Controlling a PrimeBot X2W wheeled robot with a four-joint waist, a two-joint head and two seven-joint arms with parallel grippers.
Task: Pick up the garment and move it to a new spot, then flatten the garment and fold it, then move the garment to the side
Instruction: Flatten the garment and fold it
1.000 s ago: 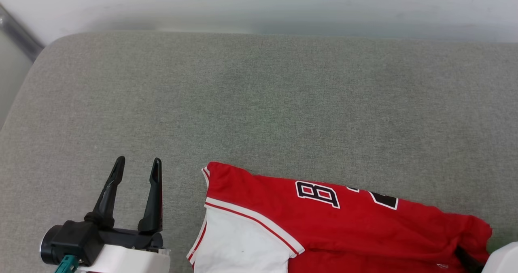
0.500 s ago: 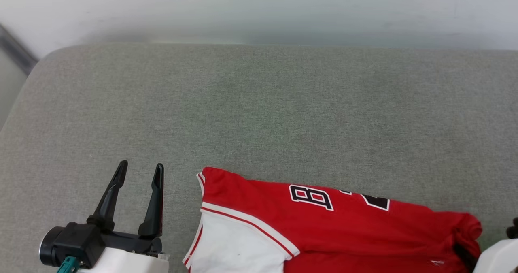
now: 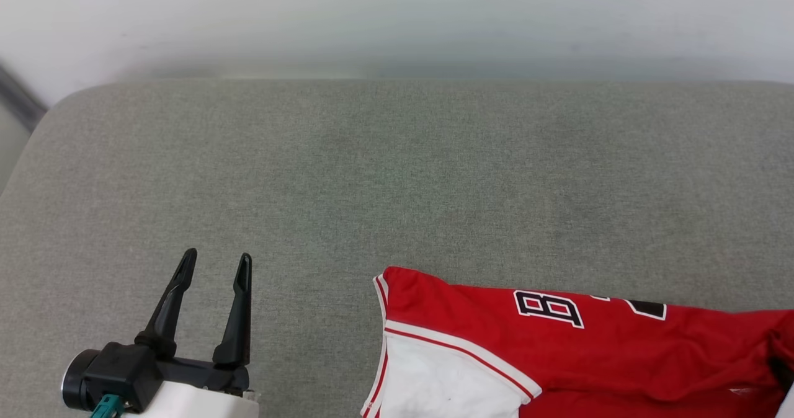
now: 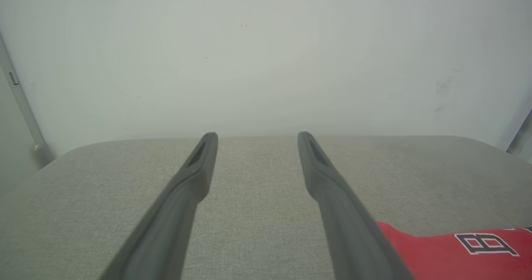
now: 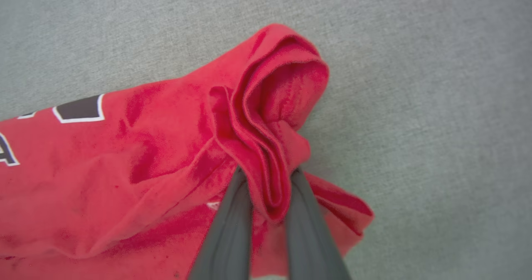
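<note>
Your right hand (image 5: 268, 173) is clenched on the garment (image 3: 620, 350), with its two fingers pinching a bunched red fold at one end of the shirt. The garment lies on the grey padded surface (image 3: 397, 176), along the surface's near edge and toward its right side. A white sleeve with striped trim is at the garment's left end, and its dark, white-outlined lettering faces up. Your left hand (image 3: 217, 257) hangs released over the surface's near left part, fingers spread wide, well apart from the sleeve. The surface's far edge meets a pale wall (image 3: 397, 21).
</note>
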